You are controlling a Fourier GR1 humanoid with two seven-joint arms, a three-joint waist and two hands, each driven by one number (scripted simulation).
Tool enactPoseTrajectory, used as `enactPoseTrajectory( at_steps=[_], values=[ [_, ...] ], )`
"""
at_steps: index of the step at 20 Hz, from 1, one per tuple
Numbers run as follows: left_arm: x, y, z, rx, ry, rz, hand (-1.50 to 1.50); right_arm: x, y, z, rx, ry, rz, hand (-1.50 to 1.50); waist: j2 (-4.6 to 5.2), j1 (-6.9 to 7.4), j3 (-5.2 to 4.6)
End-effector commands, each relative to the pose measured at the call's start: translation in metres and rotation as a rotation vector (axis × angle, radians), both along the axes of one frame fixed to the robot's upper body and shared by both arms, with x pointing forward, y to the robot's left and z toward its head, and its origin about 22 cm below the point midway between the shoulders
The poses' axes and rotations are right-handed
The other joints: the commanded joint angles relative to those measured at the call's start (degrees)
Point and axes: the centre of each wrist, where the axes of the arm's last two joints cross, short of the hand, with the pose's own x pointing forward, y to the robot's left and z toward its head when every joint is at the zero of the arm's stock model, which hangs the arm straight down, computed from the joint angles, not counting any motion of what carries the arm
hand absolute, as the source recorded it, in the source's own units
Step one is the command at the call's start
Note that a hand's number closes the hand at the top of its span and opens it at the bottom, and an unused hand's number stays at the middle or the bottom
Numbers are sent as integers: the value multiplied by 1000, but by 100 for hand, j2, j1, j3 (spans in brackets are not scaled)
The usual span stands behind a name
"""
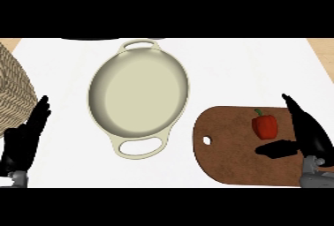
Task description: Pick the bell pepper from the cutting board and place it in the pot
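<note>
Wickerwork [12, 84], tan, cut off by the far left edge; left robot hand [23, 139], low at the left, open, fingers straight and pointing up; pot [98, 88], cream, oval, two loop handles, standing on the white tabletop [261, 66]; cutting board [228, 163], brown, rounded, one hanging hole, right of the pot and apart from it; bell pepper [265, 126], red with green stem, lying on the board's right part; right robot hand [312, 132], over the board's right edge, open, fingers extended just beside the pepper, thumb spread below it.
</note>
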Motion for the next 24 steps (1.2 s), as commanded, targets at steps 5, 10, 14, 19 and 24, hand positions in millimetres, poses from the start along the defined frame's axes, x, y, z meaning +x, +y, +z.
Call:
enactPoseTrajectory(
  at_steps=[5, 10, 14, 19, 24],
  values=[
    [11, -6, -8, -6, -12, -3, 0, 18, -8, -23, -56, -9, 98, 150, 6, 5, 0],
    [-7, -9, 0, -1, -17, 15, 0, 9, 20, -27, -65, -35, 105, 150, -2, 7, -1],
    [4, -6, 3, -4, 0, -52, 0, -9, 133, -11, -133, 9, 609, 150, 13, 354, -35],
    [15, -30, 7, -2, -22, -144, 0, -36, 239, -6, -258, 87, 1100, 150, 79, 901, -50],
    [22, -22, 13, 4, -21, -98, 0, -73, 283, -1, -381, 75, 1205, 150, 9, 551, -16]
  ],
)
